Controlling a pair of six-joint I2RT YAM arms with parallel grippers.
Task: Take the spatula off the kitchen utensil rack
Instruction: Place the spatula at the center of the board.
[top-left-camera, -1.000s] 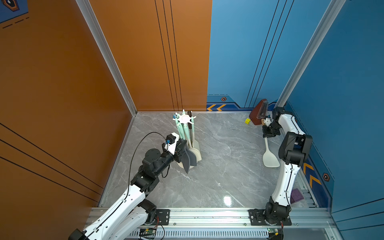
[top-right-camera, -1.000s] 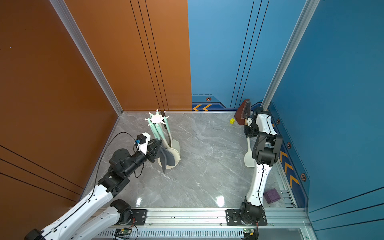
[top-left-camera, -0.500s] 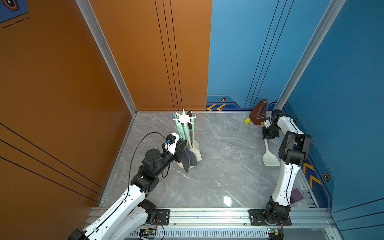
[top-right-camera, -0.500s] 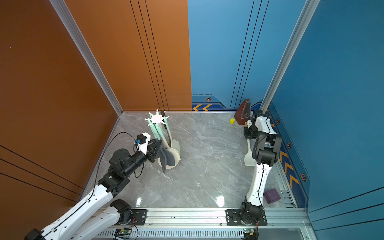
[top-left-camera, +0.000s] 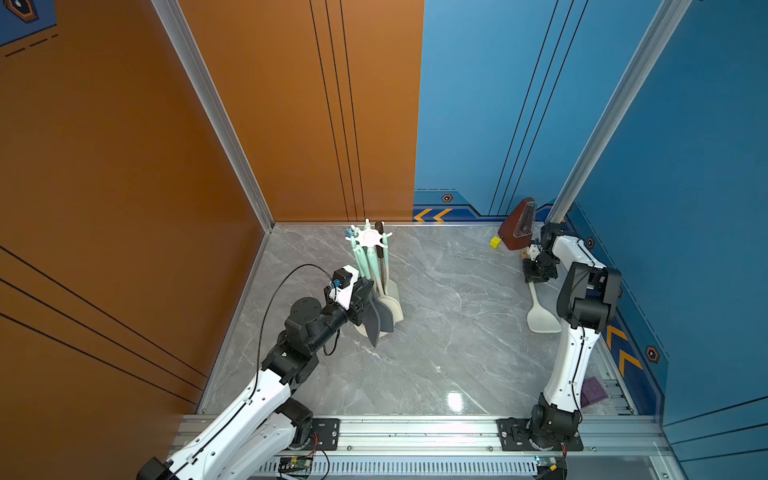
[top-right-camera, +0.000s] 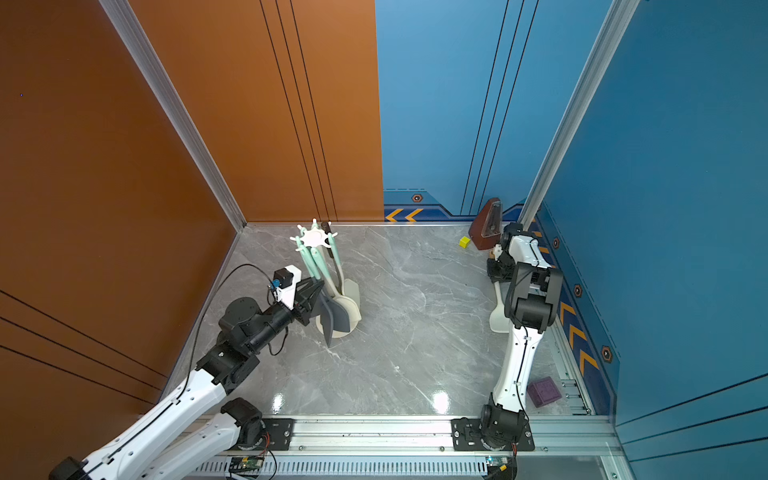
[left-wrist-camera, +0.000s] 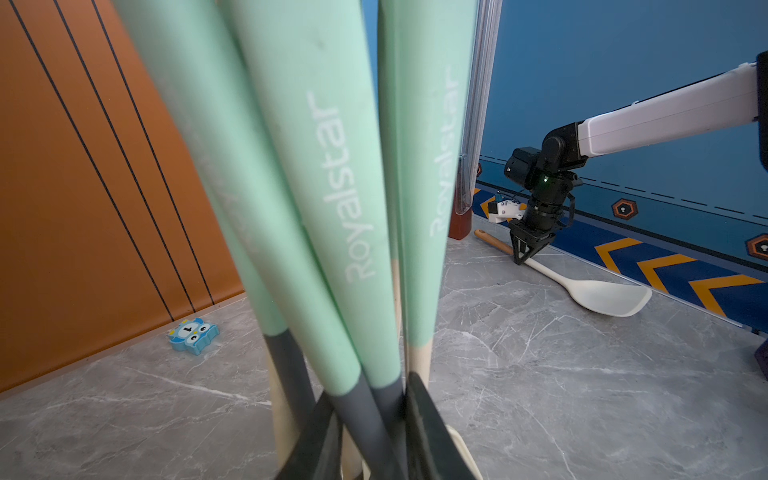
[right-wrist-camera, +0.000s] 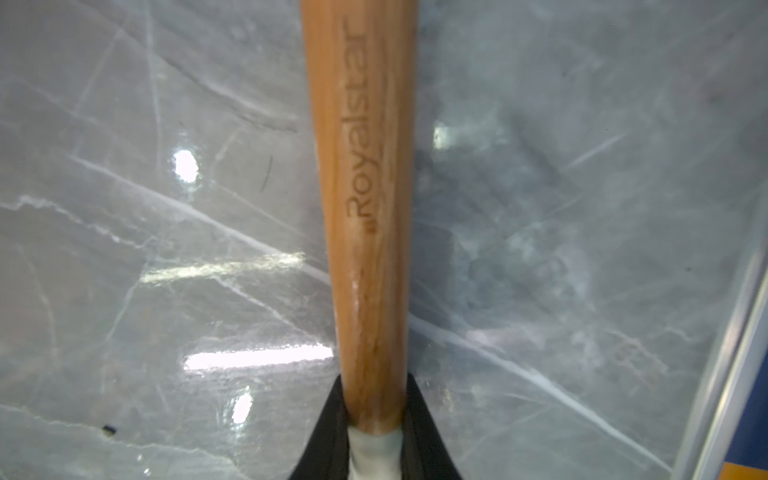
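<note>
Spatula handle lowered to table; right tool still clamps its handle; left tool grip unclear.

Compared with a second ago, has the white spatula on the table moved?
Yes, slightly; the white spatula's handle has come down to the table, while the yellow cube stayed put.

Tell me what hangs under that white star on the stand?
Long mint-handled kitchen utensils hang under the white star-shaped top, cream and grey heads lowest, hiding the thin pole.
</note>
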